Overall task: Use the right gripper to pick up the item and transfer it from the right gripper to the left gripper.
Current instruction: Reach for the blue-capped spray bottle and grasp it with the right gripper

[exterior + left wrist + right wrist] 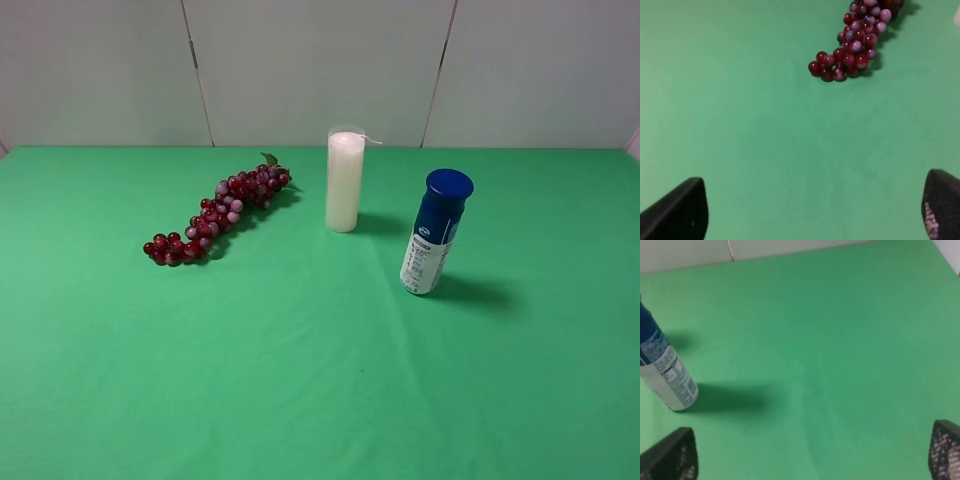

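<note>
High view, cloth: a green cloth (300, 390) covers the whole table; neither arm shows here.
High view, bottle: the bottle (436, 232), with a blue cap and a white lower body, stands on its base right of centre, untouched.
High view, candle: a tall white candle (344, 182) stands upright, near the bottle on its left and a little further back, not touching it.
High view, grapes: a bunch of red grapes (215, 218) lies on the cloth, left of the candle and well apart from the bottle.
Left wrist view, left gripper: the left gripper (810, 210) has its prongs spread wide over bare cloth, holding nothing.
Left wrist view, grapes: the bunch (855, 42) lies ahead of the prongs, clear of them.
Right wrist view, right gripper: the right gripper (807, 452) is spread wide and holds nothing.
Right wrist view, bottle: the bottle (662, 367) stands off to one side of the prongs, not between them.
Step in hand: by my reading, the approach for the pick; nothing is lifted yet.
Doing it well: swing the right gripper across until the bottle sits centred between the prongs.
Grip: close on the white lower body, leaving the blue upper body free for the left gripper to take.
Risk: a prong that brushes the bottle before closing could tip it, since it is tall on a narrow base; the candle is close on the far side.
</note>
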`<state>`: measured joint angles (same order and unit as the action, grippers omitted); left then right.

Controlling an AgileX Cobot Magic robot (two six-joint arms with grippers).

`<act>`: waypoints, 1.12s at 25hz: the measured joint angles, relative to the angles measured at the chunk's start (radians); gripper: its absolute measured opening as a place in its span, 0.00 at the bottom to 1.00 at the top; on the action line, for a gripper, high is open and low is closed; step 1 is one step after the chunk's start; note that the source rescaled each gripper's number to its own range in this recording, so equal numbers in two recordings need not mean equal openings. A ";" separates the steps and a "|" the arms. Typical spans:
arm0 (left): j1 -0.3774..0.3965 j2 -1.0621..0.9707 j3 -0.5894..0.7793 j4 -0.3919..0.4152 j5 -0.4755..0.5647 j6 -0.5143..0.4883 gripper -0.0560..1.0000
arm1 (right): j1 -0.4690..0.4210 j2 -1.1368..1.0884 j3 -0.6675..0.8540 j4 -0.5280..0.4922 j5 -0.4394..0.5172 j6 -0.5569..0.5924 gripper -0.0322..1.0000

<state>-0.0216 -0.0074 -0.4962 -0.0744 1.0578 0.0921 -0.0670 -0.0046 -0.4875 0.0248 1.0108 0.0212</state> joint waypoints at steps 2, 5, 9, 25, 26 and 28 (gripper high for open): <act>0.000 0.000 0.000 0.000 0.000 0.000 0.80 | 0.000 0.000 0.000 0.000 0.000 0.000 1.00; 0.000 0.000 0.000 0.000 0.000 0.000 0.80 | 0.000 0.000 0.000 0.000 0.000 0.000 1.00; 0.000 0.000 0.000 0.000 0.000 0.000 0.80 | 0.000 0.000 0.000 0.000 0.000 0.000 1.00; 0.000 0.000 0.000 0.000 0.000 0.000 0.80 | 0.000 0.000 0.000 0.000 0.000 0.000 1.00; 0.000 0.000 0.000 0.000 0.000 0.000 0.80 | 0.000 0.000 0.000 0.000 0.000 0.000 1.00; 0.000 0.000 0.000 0.000 0.000 0.000 0.80 | 0.000 0.000 0.000 0.000 0.001 0.000 1.00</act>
<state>-0.0216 -0.0074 -0.4962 -0.0744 1.0578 0.0921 -0.0670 -0.0046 -0.4875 0.0248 1.0121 0.0212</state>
